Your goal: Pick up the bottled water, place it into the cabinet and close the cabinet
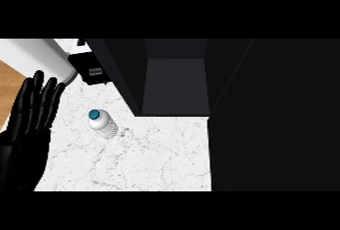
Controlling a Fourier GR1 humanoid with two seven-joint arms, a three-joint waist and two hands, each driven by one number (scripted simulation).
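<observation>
Bottled water (101, 122) stands upright on the white marbled table (153, 157), seen almost from above: a teal cap on a clear, ribbed, rounded body that casts a faint grey shadow toward the lower right. It sits in the table's left half, apart from everything else, a little below and left of the dark cabinet (174, 85), whose open front shows a grey interior. The left robot hand (32, 112) rests at the view's left edge, wide open with straight fingers pointing up, beside the bottle but not touching it. A small black box (93, 69) lies near the table's upper left corner. The right robot hand is not visible.
</observation>
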